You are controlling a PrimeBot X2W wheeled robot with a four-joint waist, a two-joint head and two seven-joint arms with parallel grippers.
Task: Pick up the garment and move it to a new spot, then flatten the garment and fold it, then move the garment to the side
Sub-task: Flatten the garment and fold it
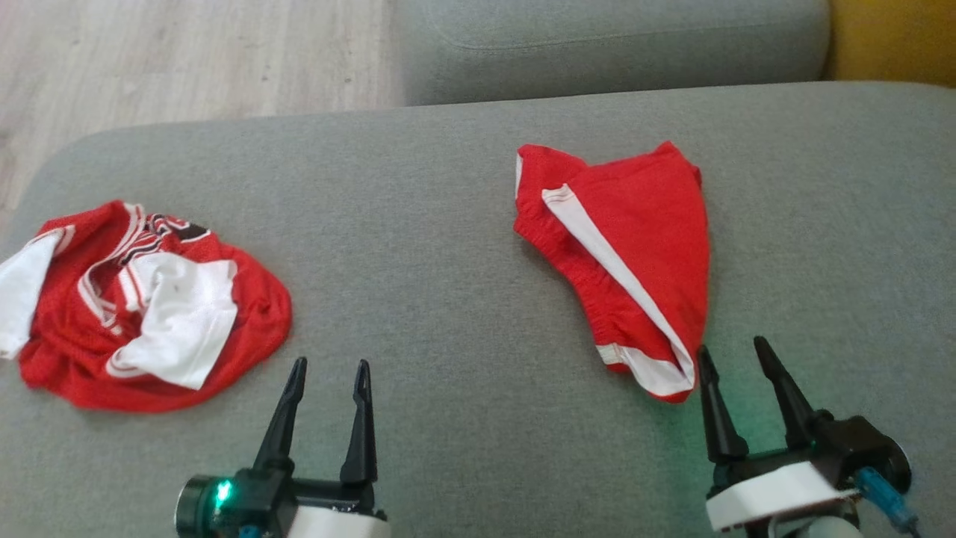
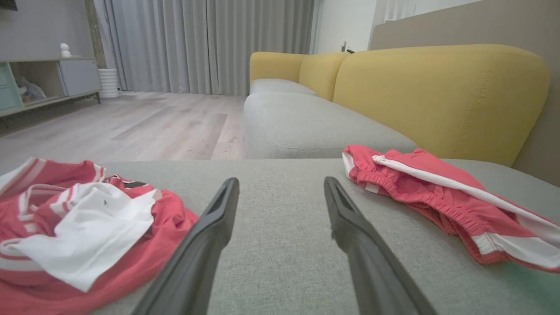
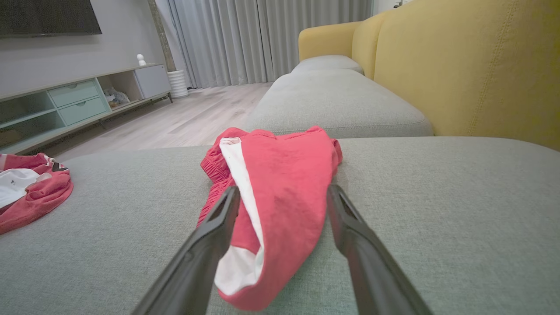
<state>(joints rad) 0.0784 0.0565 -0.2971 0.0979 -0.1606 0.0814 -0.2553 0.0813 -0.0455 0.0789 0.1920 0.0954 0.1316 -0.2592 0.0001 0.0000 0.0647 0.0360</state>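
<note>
Two spread: left end effector [image 1: 331, 362], right end effector [image 1: 731, 345] | triangular red shorts [image 1: 642, 239] | woven cushion [image 1: 433, 224]

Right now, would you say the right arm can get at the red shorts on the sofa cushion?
Probably yes. The right gripper stands open at the near hem of the red shorts, fingers pointing toward them over the grey cushion, so the way looks free.
</note>
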